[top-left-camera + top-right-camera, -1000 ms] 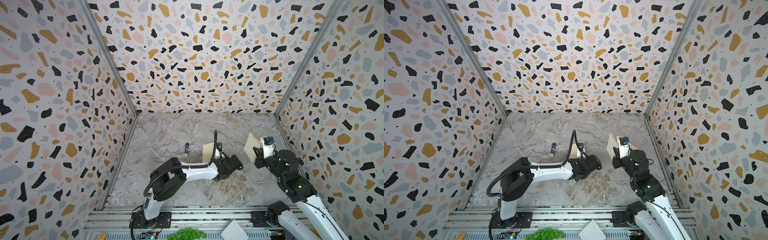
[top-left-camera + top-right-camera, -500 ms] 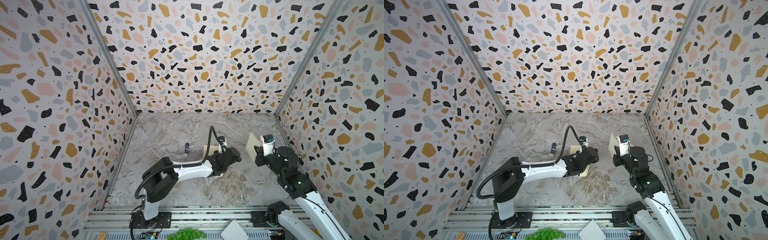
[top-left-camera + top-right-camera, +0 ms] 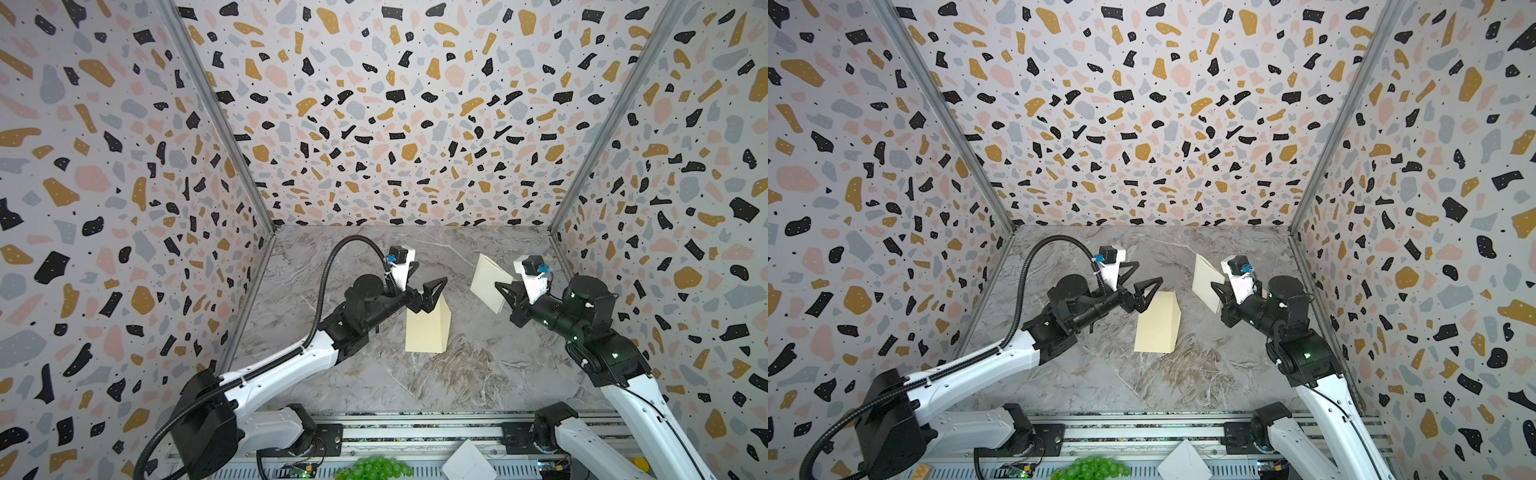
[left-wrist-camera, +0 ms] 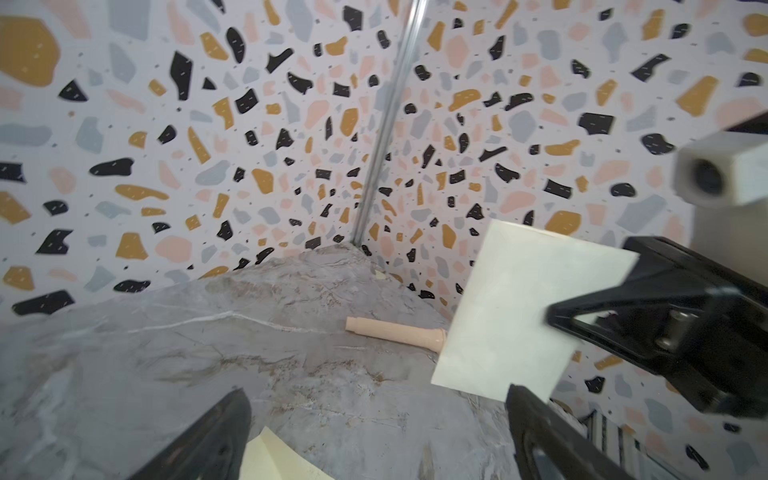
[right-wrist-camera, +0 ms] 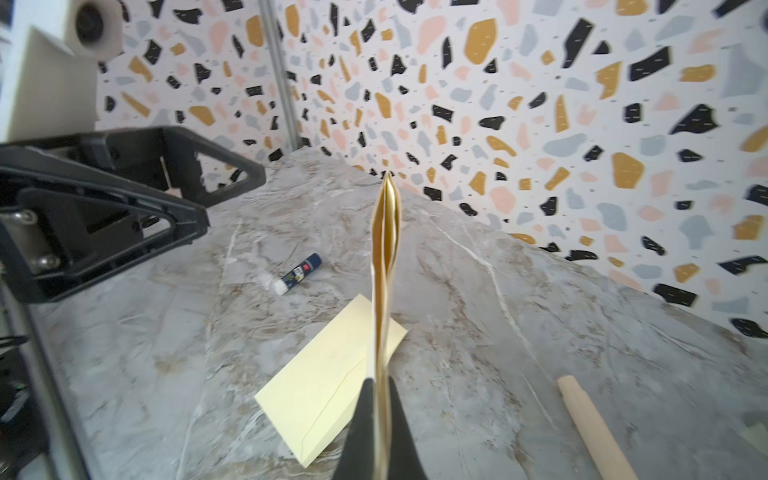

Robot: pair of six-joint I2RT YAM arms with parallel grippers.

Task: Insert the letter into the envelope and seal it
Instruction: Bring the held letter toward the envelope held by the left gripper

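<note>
**Surfaces and finishes.** The desk (image 3: pixel 415 386) showed a smooth, stone-look top with grey marble veining and a faint sheen. The envelope (image 3: pixel 428 328) was smooth, matt, pale-yellow paper. The letter (image 3: pixel 488 282) was folded paper, cream and matt outside, and tan along its layered edges in the right wrist view. The left hand (image 3: pixel 1148 272) and right hand (image 5: pixel 379 386) had matt black plastic fingers. The arm shells (image 3: pixel 282 368) were glossy white plastic, and the hose (image 3: pixel 319 307) was ribbed and black. The rod (image 4: pixel 395 334) looked like bare, matt, pale wood. The glue stick (image 5: pixel 299 272) was glossy plastic. The walls (image 3: pixel 374 104) bore a matt terrazzo print between metal corner rails (image 3: pixel 220 118).
</note>
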